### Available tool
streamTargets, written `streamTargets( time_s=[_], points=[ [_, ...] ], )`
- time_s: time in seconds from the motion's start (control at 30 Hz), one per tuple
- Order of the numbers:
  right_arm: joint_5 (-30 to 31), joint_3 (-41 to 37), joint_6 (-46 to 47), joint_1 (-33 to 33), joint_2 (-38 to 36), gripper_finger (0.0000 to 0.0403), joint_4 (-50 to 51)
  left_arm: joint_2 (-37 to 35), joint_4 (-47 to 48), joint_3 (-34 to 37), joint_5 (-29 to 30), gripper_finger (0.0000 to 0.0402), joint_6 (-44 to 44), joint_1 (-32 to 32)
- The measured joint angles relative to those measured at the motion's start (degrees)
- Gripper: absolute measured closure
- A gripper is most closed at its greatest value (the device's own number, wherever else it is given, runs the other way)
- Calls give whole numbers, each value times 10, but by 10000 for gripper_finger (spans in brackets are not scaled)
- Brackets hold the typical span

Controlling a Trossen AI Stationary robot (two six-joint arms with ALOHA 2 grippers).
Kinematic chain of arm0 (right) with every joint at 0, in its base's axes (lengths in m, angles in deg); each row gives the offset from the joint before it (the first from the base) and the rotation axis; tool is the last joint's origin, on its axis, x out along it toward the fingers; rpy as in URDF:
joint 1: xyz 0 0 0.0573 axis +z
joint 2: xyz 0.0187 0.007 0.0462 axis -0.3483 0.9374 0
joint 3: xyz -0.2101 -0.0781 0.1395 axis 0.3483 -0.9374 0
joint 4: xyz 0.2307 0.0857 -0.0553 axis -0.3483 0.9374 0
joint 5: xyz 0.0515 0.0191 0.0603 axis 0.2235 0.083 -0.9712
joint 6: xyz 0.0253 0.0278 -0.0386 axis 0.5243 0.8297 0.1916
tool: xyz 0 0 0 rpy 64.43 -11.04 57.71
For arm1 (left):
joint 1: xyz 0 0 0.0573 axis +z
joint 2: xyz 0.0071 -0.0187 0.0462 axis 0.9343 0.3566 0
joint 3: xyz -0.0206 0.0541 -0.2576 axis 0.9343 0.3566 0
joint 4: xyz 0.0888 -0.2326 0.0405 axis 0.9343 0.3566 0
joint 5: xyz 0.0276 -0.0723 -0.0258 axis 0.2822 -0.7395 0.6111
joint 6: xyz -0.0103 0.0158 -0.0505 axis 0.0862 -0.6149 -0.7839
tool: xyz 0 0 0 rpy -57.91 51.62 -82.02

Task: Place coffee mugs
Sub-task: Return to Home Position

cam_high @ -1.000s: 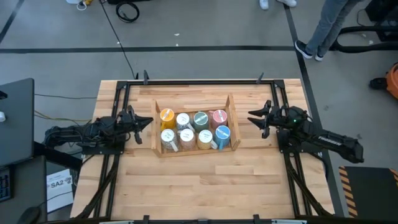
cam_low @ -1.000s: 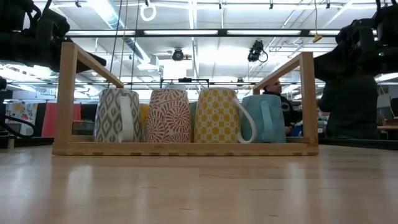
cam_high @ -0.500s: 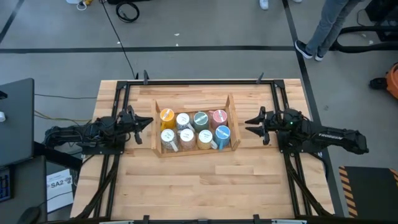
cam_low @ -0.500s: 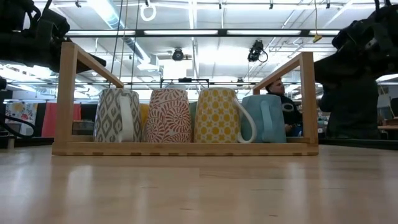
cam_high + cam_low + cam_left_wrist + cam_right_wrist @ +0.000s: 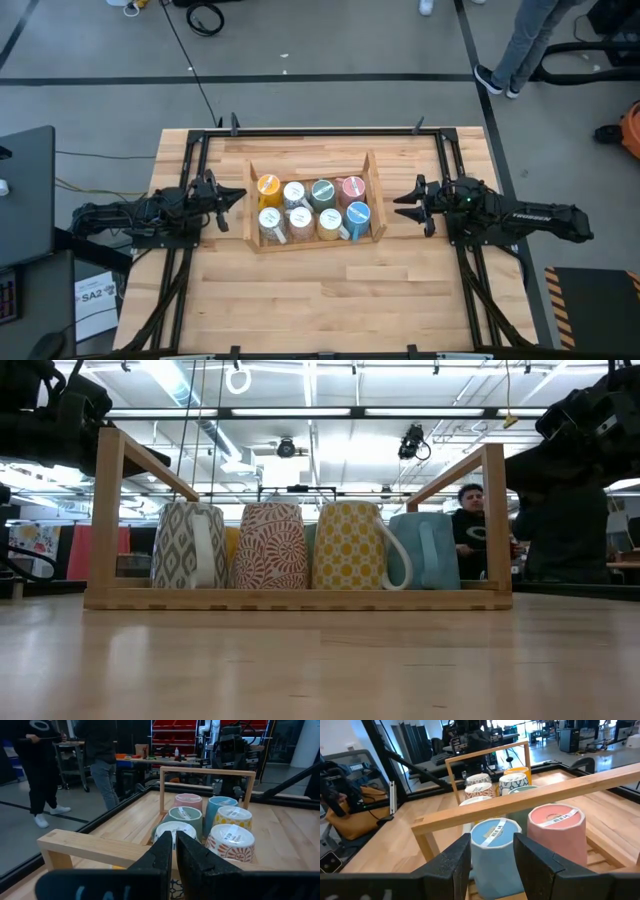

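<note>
Eight coffee mugs stand upside down on their rims in two rows inside a wooden tray at the table's middle. The low view shows the near row: grey, red and yellow patterned mugs and a blue one. My left gripper hovers shut just outside the tray's left wall, its fingers pointing at the mugs. My right gripper hovers open just outside the tray's right wall; its fingers frame the blue mug, with the pink mug beside it.
The tray has tall wooden end frames on its left and right sides, with a top rail between my right gripper and the mugs. Bare tabletop lies near the tray. A person stands in the room beyond the table.
My right gripper has moved a little toward the table's near edge and toward the tray's right wall, swinging round until it points level at the tray. It has stayed open. The left arm and the mugs have kept still.
</note>
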Motion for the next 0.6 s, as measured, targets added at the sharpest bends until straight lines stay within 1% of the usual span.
streamTargets(
  time_s=[0.27, 0.6],
  points=[
    [0, 0, 0, 0, 0, 249, 0, 0, -38, 4, 0, 372, -4, 0],
    [0, 0, 0, 0, 0, 249, -1, 0, -44, 4, 0, 372, -4, 0]
  ],
)
